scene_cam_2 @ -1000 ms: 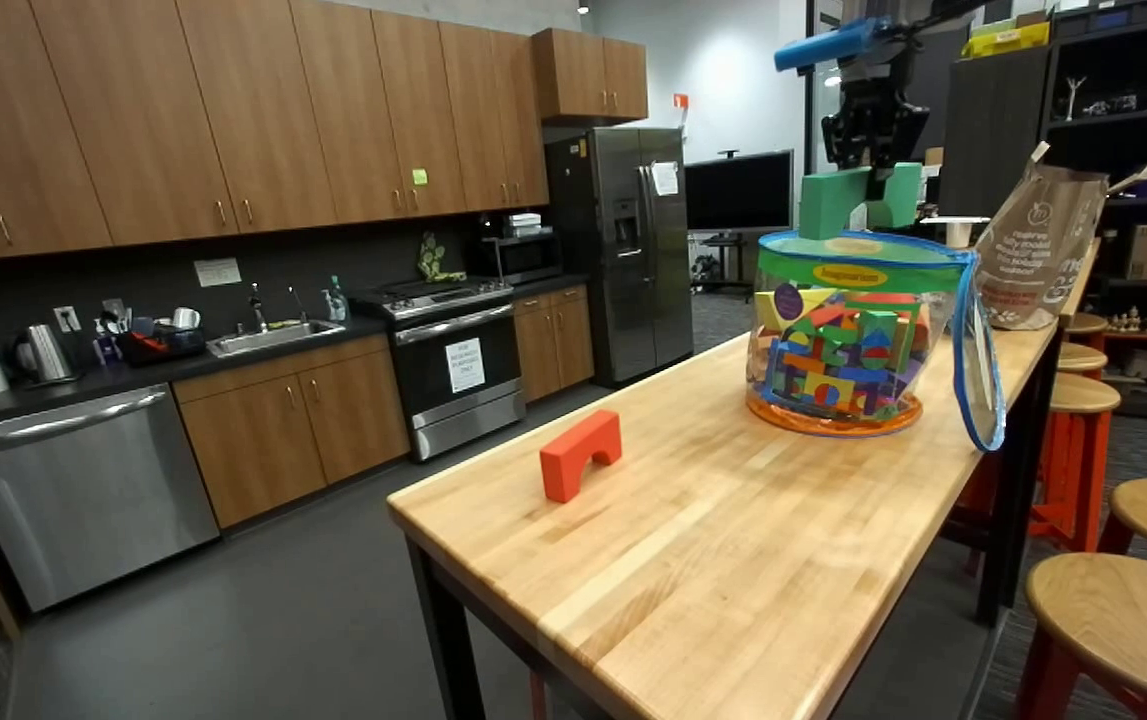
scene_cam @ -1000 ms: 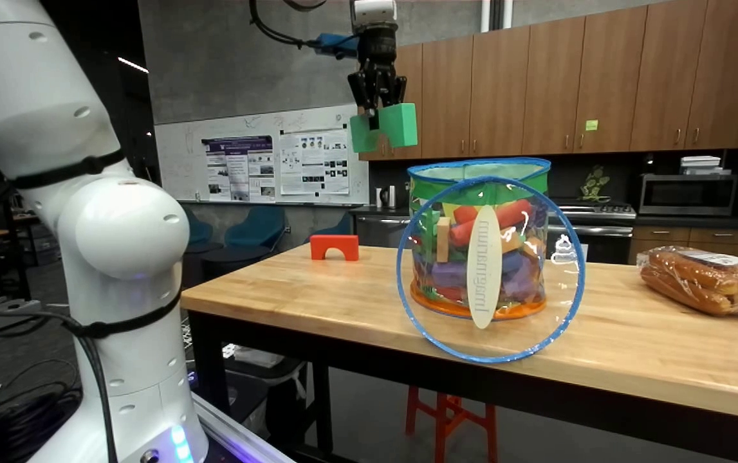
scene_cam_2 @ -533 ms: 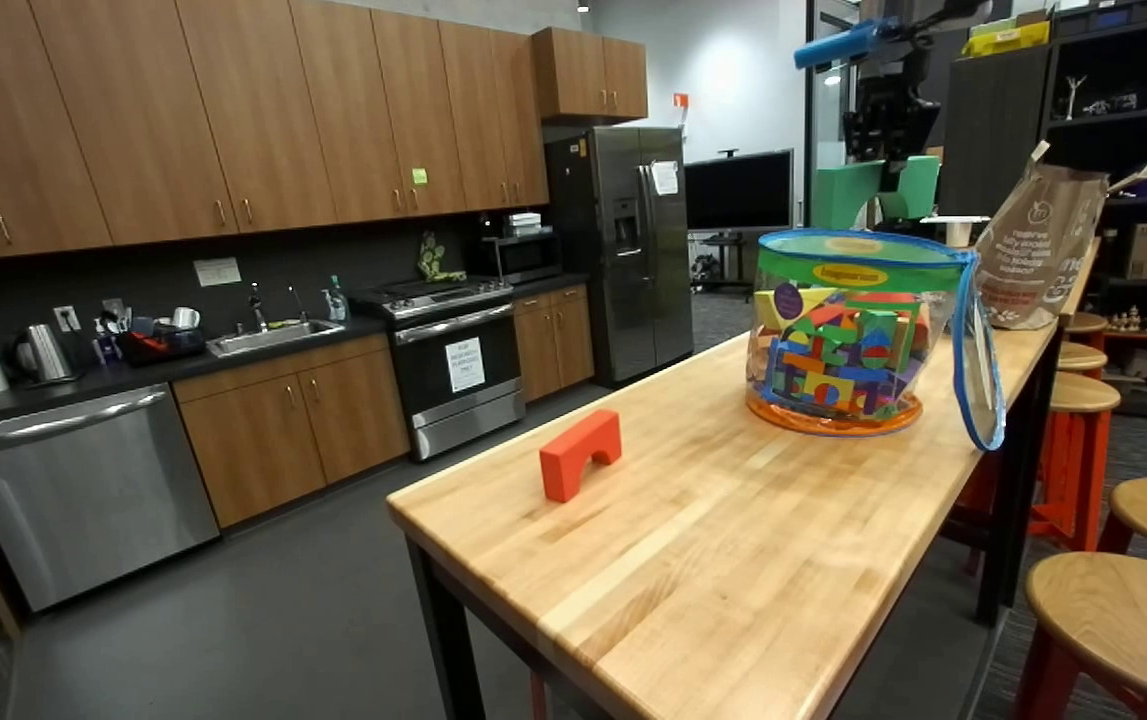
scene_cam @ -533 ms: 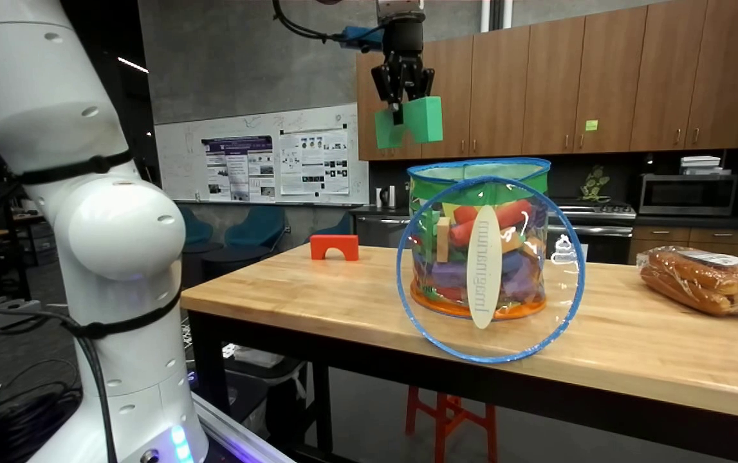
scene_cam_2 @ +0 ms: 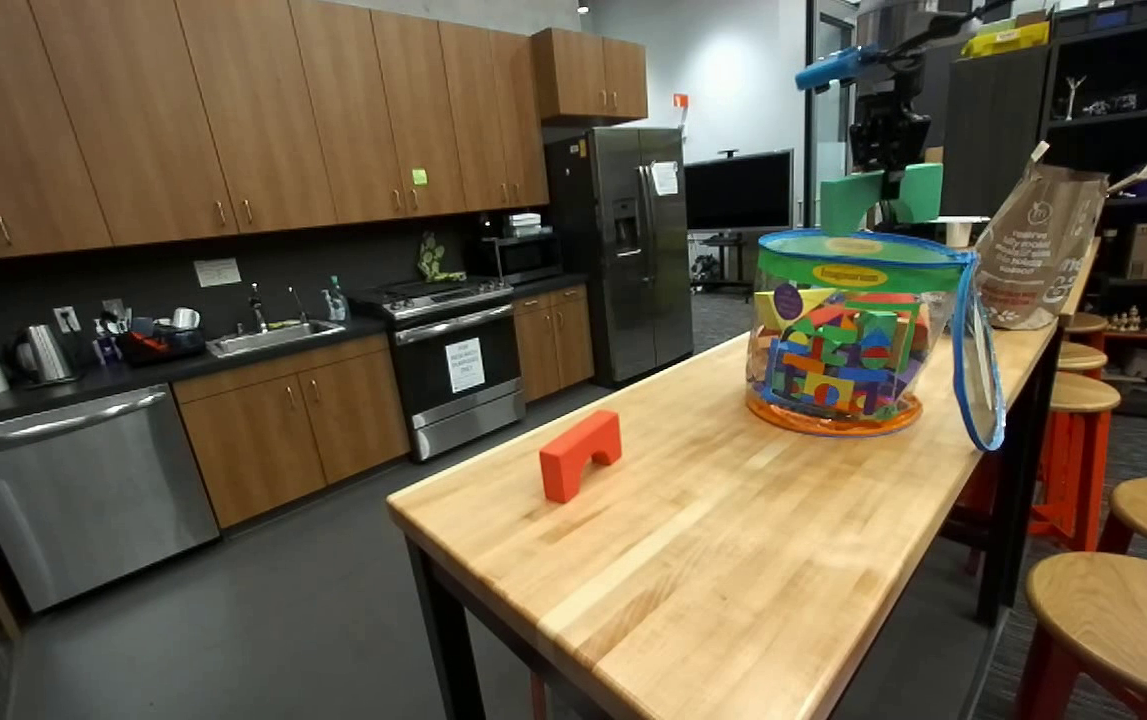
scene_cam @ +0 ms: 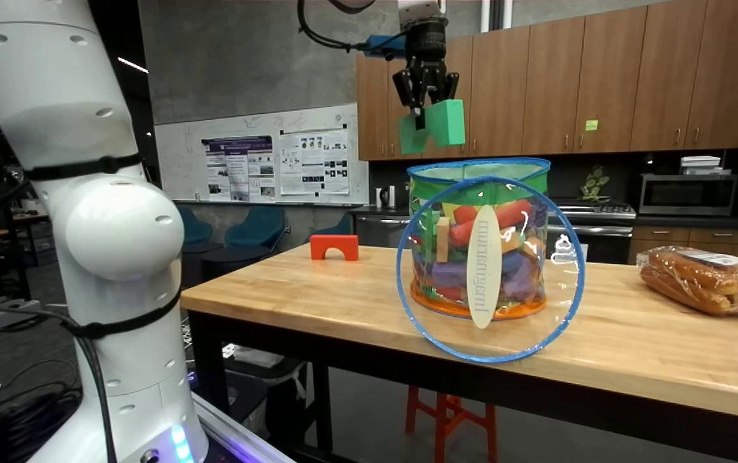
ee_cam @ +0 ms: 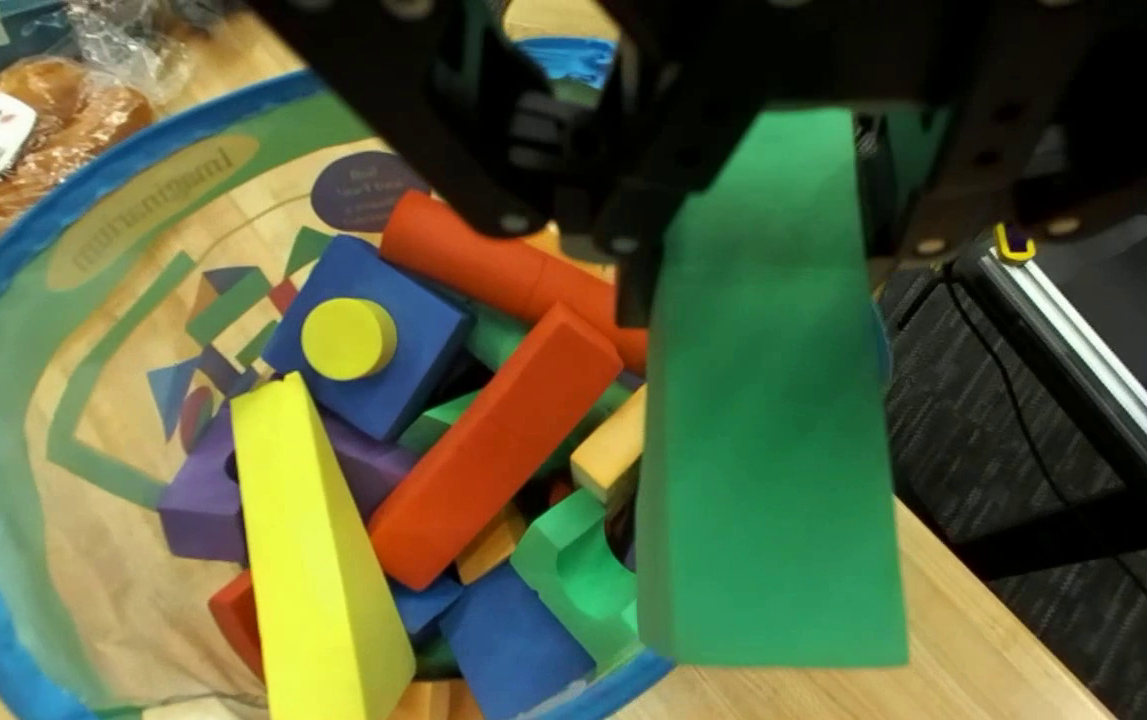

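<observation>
Gripper (scene_cam: pixel 425 116) holds 1 green block (scene_cam: pixel 447 123), seemingly above 1 clear bag (scene_cam_2: pixel 793 264).

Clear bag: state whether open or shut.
Open: the clear bag has its lid hanging down; the wrist view looks in on blocks.

The green arch block (scene_cam: pixel 441 122) hangs aloft, opening downward

Light wooden table (scene_cam_2: pixel 713 530), long and dark-legged, in both exterior views. We see standing on it, near one end, a red arch block (scene_cam: pixel 334 242) and, well apart from it, a clear, blue-rimmed container (scene_cam_2: pixel 908 272). Beyond the container, away from the block, we note plastic-wrapped bread (scene_cam: pixel 706 278) and a brown paper bag (scene_cam_2: pixel 1038 250).
</observation>
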### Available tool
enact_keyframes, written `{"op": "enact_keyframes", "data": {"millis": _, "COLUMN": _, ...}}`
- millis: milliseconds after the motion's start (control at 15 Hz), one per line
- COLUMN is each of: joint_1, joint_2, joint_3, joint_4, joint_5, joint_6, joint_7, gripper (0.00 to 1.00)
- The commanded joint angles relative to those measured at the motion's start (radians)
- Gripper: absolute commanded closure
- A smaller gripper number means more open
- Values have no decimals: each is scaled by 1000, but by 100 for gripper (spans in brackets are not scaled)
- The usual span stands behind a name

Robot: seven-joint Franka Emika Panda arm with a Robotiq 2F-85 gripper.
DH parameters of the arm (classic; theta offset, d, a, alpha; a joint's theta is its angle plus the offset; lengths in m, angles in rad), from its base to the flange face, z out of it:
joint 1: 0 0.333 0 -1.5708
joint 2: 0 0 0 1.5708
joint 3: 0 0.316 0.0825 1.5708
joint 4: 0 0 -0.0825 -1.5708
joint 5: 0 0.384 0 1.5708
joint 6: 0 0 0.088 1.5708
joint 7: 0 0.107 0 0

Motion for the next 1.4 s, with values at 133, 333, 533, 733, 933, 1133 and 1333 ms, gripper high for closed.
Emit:
{"op": "enact_keyframes", "data": {"millis": 133, "joint_1": 6, "joint_2": 95, "joint_3": -11, "joint_4": 100, "joint_5": -23, "joint_6": -47, "joint_7": 61, "gripper": 84}}
{"op": "enact_keyframes", "data": {"millis": 333, "joint_1": 7, "joint_2": 135, "joint_3": -18, "joint_4": 152, "joint_5": -35, "joint_6": -75, "joint_7": 88, "gripper": 84}}
{"op": "enact_keyframes", "data": {"millis": 533, "joint_1": 11, "joint_2": 176, "joint_3": -26, "joint_4": 204, "joint_5": -38, "joint_6": -123, "joint_7": 105, "gripper": 84}}
{"op": "enact_keyframes", "data": {"millis": 733, "joint_1": 17, "joint_2": 215, "joint_3": -30, "joint_4": 254, "joint_5": -40, "joint_6": -172, "joint_7": 108, "gripper": 84}}
{"op": "enact_keyframes", "data": {"millis": 933, "joint_1": 21, "joint_2": 240, "joint_3": -36, "joint_4": 288, "joint_5": -36, "joint_6": -211, "joint_7": 104, "gripper": 84}}
{"op": "enact_keyframes", "data": {"millis": 1133, "joint_1": 22, "joint_2": 260, "joint_3": -39, "joint_4": 318, "joint_5": -29, "joint_6": -237, "joint_7": 100, "gripper": 34}}
{"op": "enact_keyframes", "data": {"millis": 1333, "joint_1": 24, "joint_2": 273, "joint_3": -42, "joint_4": 341, "joint_5": -28, "joint_6": -253, "joint_7": 97, "gripper": 18}}
